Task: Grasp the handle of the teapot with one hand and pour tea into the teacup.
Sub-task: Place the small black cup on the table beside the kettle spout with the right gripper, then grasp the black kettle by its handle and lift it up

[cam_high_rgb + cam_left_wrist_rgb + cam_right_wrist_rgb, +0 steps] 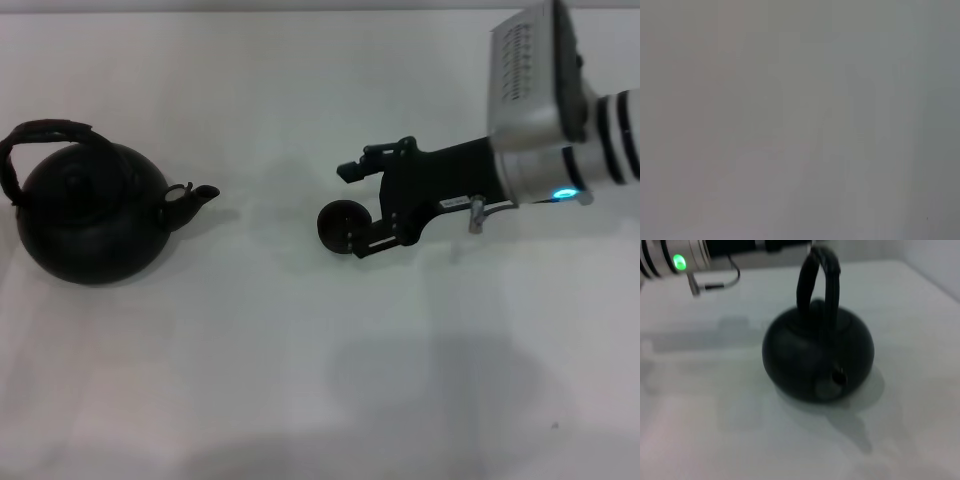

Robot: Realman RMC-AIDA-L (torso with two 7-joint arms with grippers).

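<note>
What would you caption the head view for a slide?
Right hand is near the teacup on the white table; the teapot waits at left.

Your right arm [545, 90] ends in a boxy silver housing with rows of small dark vent slots on its upper face. Behind it you see a white segment ringed with black bands, and a small cyan light glows at the housing's lower edge. The right gripper [362, 205] is matte black, with angular fingers and a thin pale strip along one. A short grey cable loops under the wrist.
</note>
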